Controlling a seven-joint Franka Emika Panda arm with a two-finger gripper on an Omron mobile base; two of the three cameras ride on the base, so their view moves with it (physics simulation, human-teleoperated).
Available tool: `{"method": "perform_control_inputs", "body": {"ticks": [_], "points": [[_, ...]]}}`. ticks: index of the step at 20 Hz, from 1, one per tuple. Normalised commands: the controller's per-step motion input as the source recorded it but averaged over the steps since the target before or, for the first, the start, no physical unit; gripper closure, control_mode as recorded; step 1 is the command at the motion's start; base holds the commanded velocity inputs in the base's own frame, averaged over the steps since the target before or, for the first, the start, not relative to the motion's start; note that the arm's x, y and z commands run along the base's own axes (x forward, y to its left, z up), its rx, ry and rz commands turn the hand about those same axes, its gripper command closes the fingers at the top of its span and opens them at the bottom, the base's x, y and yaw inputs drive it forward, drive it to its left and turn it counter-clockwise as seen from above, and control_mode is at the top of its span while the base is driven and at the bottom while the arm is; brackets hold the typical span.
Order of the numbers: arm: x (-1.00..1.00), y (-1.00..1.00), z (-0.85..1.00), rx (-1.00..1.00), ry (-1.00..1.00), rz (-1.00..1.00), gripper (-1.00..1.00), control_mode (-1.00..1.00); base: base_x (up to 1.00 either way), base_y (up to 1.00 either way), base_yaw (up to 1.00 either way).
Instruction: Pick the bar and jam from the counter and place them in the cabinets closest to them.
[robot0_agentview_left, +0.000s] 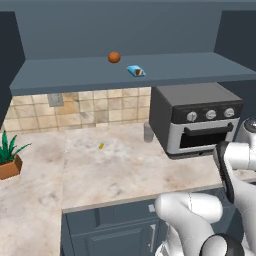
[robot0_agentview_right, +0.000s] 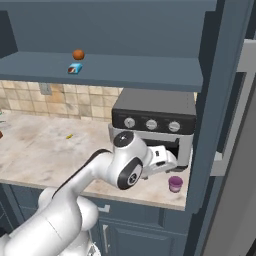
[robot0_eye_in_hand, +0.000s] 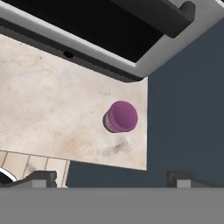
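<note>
The jam (robot0_eye_in_hand: 121, 117) is a small pink-magenta jar that stands upright on the beige counter (robot0_eye_in_hand: 52, 100), near its right end and just in front of the toaster oven. My gripper (robot0_eye_in_hand: 113, 179) hovers above it, open and empty, with the jar ahead between the two fingertips (robot0_eye_in_hand: 41, 178). In the right base view the jam (robot0_agentview_right: 175, 183) sits just right of and below my hand. The bright-blue bar (robot0_agentview_left: 136, 71) (robot0_agentview_right: 75, 68) lies flat on the open shelf of the dark blue-grey cabinet (robot0_agentview_left: 75, 72) above the counter (robot0_agentview_left: 115, 165).
A grey toaster oven (robot0_agentview_right: 155, 122) (robot0_agentview_left: 195, 117) stands close behind the jam. A tall dark panel (robot0_agentview_right: 210, 125) and the grey fridge (robot0_agentview_right: 240, 150) bound the counter's right end. An orange-brown ball (robot0_agentview_left: 114, 57) rests beside the bar. A potted plant (robot0_agentview_left: 9, 157) is far left.
</note>
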Motion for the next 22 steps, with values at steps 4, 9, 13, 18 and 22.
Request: {"method": "perform_control_inputs", "body": {"ticks": [4, 9, 13, 18, 22], "points": [[0.05, -0.20, -0.01, 0.05, 0.00, 0.01, -1.00, -1.00, 0.00, 0.00, 0.00], [0.05, -0.38, -0.06, 0.13, 0.00, 0.02, -1.00, -1.00, 0.00, 0.00, 0.00], [0.00, -0.06, 0.00, 0.04, 0.00, 0.00, -1.00, -1.00, 0.00, 0.00, 0.00], [0.00, 0.00, 0.00, 0.00, 0.00, 0.00, -1.00, -1.00, 0.00, 0.00, 0.00], [0.00, 0.00, -0.13, 0.00, 0.00, 0.00, -1.00, -1.00, 0.00, 0.00, 0.00]]}}
